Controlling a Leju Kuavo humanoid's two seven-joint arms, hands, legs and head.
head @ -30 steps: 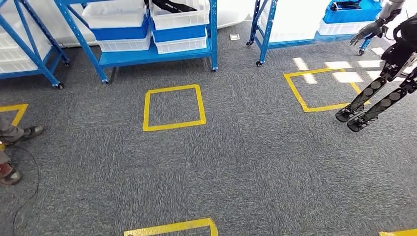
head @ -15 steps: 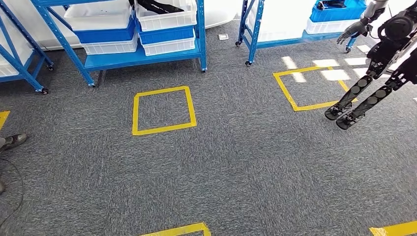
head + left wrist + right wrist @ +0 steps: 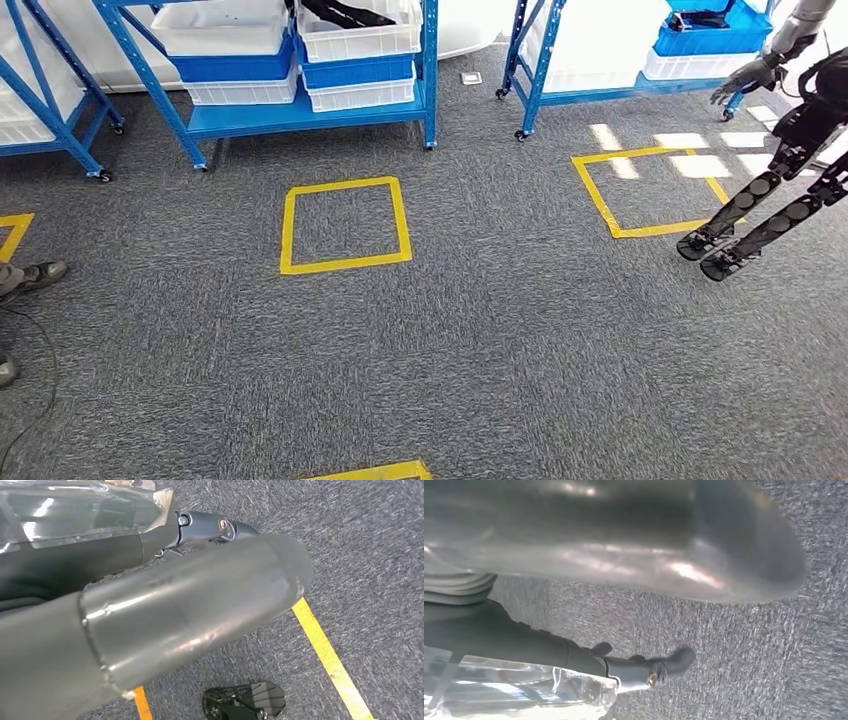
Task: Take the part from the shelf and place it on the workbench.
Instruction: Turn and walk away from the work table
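Floor here is grey speckled carpet (image 3: 500,330), rough short pile, with squares marked in flat yellow tape (image 3: 346,264). At the far side there's a blue metal shelf (image 3: 300,115) on little castors, stacked with boxy white and blue plastic bins. One white bin (image 3: 360,40) on it has a long black thing (image 3: 345,13) lying in it. That may be the part, but I honestly can't tell from here.

Left hand (image 3: 190,605) hangs over the carpet: fat, smooth, dull-grey thumb with a scuffed sheen, and darker fingers (image 3: 210,527) with a shiny screw head showing. Some crinkly clear plastic (image 3: 75,515) sits right beside the fingers. Can't tell whether they're holding it or how far apart they are.

Right hand (image 3: 624,555) is similar: a glossy rounded thumb, a dark finger (image 3: 644,672) bent at the end, and clear plastic (image 3: 514,685) alongside. Grip unclear too.

A second robot (image 3: 790,140) stands on slotted black legs at the right, and a worn shoe (image 3: 35,275) sits at the left edge.
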